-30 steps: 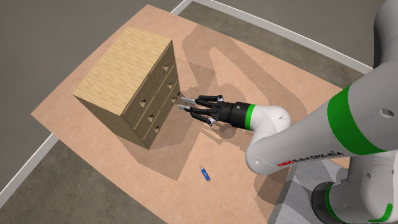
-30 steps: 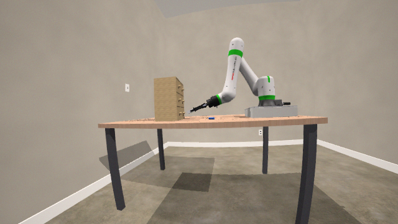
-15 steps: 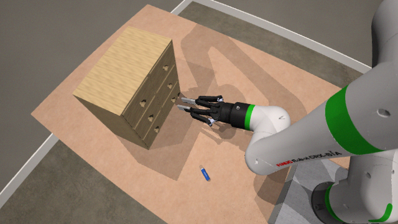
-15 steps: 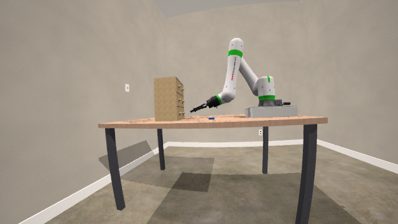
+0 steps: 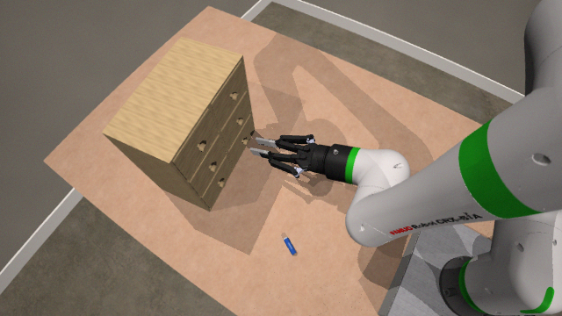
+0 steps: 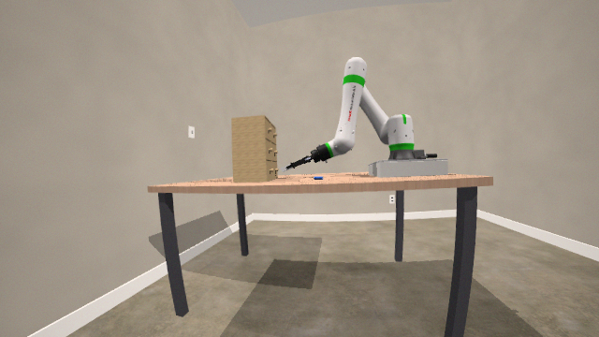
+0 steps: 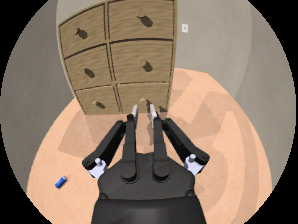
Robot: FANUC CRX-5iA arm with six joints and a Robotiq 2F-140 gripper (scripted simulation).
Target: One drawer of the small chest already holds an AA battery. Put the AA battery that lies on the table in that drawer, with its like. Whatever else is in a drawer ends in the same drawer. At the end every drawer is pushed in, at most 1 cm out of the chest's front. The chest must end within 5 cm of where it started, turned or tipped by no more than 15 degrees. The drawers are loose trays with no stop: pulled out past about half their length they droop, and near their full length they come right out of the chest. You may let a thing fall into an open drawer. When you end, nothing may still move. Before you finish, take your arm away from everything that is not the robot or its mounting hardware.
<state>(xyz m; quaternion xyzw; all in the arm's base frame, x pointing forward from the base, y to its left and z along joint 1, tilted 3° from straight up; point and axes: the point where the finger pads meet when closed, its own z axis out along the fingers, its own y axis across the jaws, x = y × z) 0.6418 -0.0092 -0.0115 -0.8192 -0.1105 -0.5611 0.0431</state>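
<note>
Mount: at the near end, a grey block (image 5: 401, 285) (image 6: 407, 168) sits on the desk (image 5: 145, 215) (image 6: 328, 189) (image 7: 235, 200) and carries the arm's base.
Arm: the white arm (image 5: 421, 197) (image 6: 348, 112), banded in green, rises from the base, bends over and slopes down toward the chest.
Battery: the blue AA battery (image 5: 290, 246) (image 6: 318, 178) (image 7: 61, 182) lies on its side on the desk, off to the left of the fingers and well apart from both them and the chest.
Fingers: the fingers (image 5: 258, 152) (image 6: 291, 167) are partly open, with a narrow gap between the pads and nothing gripped. They point at the bottom row, tilted downward, their tips close to the lower right knob (image 5: 245, 140) (image 6: 276, 170) (image 7: 143, 101). Whether they touch it cannot be told.
Chest: the wooden chest (image 5: 176, 96) (image 6: 249, 149) (image 7: 109, 45) stands upright toward the far end of the desk, front facing the arm.
Drawers: three rows of two, each with a round knob, all looking pushed in. Their contents are hidden, so the drawer holding the other battery cannot be told.
Wall: beyond the chest, a small white plate (image 7: 185, 28) is fixed to the wall.
</note>
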